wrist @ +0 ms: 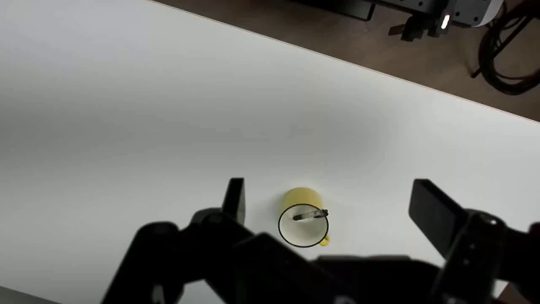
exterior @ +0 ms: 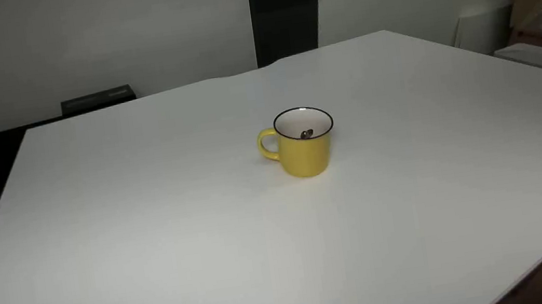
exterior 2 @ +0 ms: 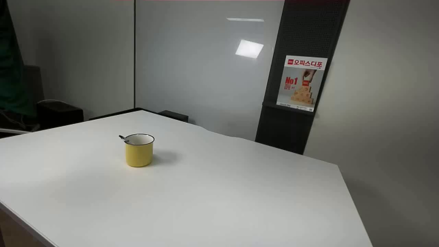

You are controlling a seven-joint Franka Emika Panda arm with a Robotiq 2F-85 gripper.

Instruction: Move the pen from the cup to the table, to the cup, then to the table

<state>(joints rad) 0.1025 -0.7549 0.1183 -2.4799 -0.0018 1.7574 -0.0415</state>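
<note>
Evidently the step in hand is a taking-out: the thin, short, dark-ended pen (wrist: 311,215) leans inside the small, glossy yellow mug (wrist: 301,195) with its dark rim and pale inside, and the mug stands upright on the large, flat, white tabletop (wrist: 105,126). Whether this is the first trip from mug to tabletop or the last, I cannot tell.

In the wrist view the pen crosses the rim at about two o'clock, its upper end just outside and its lower end slanting back inside towards ten or eleven; the mug's yellow loop handle (wrist: 324,240) is at four. In an exterior view the upper end of the pen (exterior 2: 124,139) juts over the rim near nine o'clock.

The black two-fingered gripper (wrist: 331,196) is spread wide and holds nothing, its fingers (wrist: 436,217) at nine and three o'clock in the wrist view; the mug shows between them but seems to lie well below.

The next move, I judge, calls for turning the gripper before coming down on the end past the rim: the pen lies nearly along the line between the fingers, so closing as they stand would push at its ends rather than pinch its sides. A light nip, a lift along its slant, and a laying-down on the tabletop should follow.
</note>
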